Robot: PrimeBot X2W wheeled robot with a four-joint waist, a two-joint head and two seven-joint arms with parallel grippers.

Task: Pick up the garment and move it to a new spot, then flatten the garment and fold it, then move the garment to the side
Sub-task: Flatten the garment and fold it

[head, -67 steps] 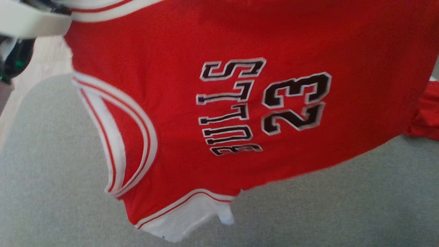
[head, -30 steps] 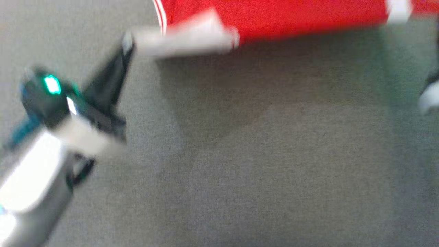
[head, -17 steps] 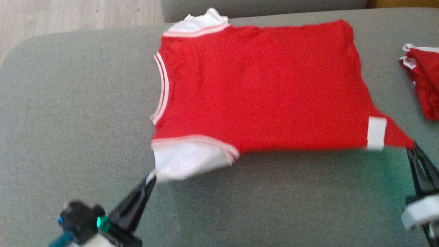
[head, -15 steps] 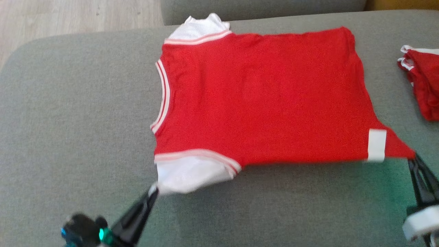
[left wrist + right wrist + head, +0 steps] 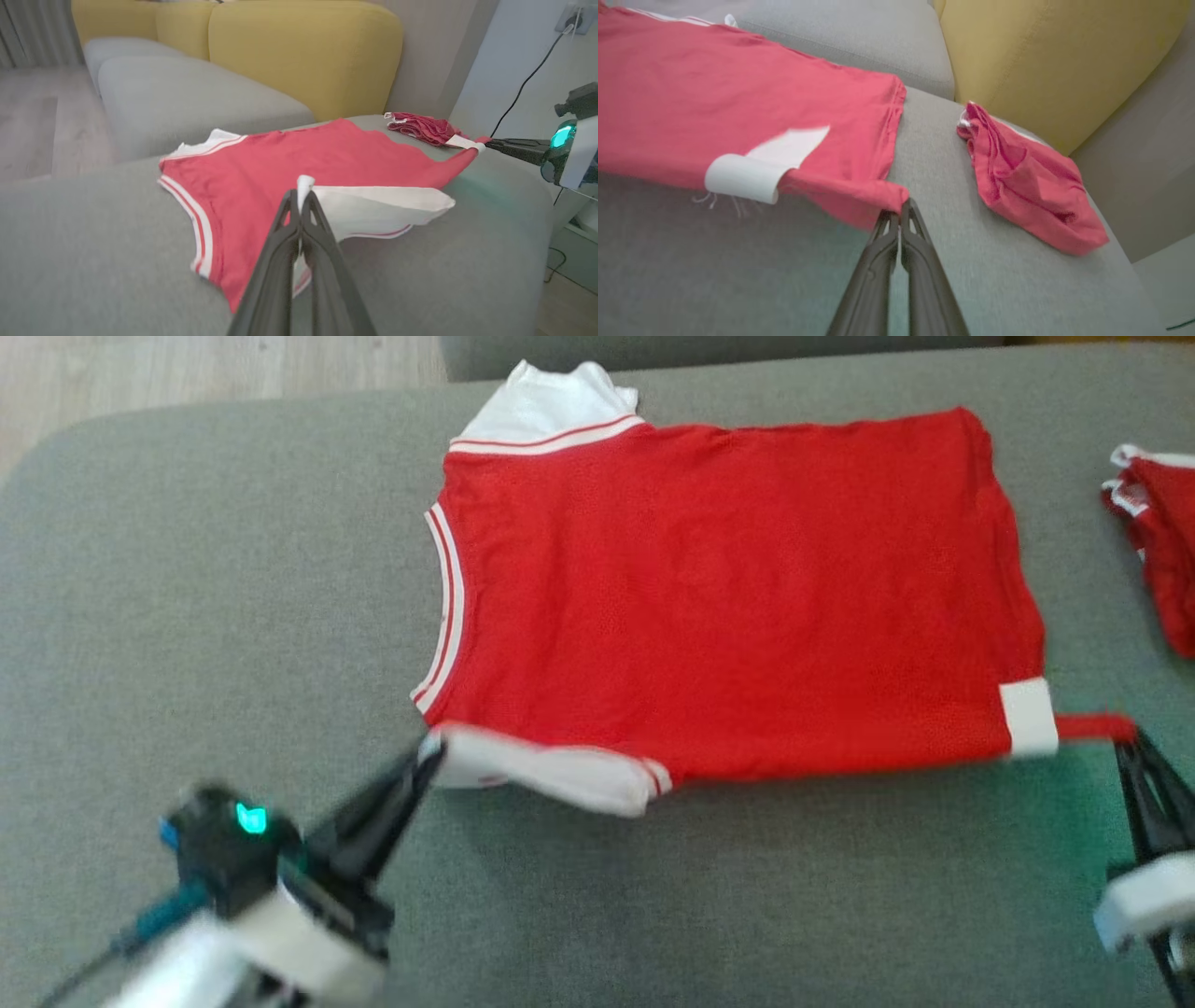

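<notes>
While the left claw [image 5: 430,755] pinches the red jersey [image 5: 728,588] at its white sleeve, the right claw [image 5: 1125,739] grips the hem corner (cloth slack between them).

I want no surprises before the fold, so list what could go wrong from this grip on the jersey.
The left gripper pinches only the tip of the white sleeve, and the right gripper only a hem corner of the jersey; a pull may slip either free.
The sleeve is lifted and turned over, so it may land creased.
The crumpled red garment lies near the right gripper and might get snagged.
</notes>
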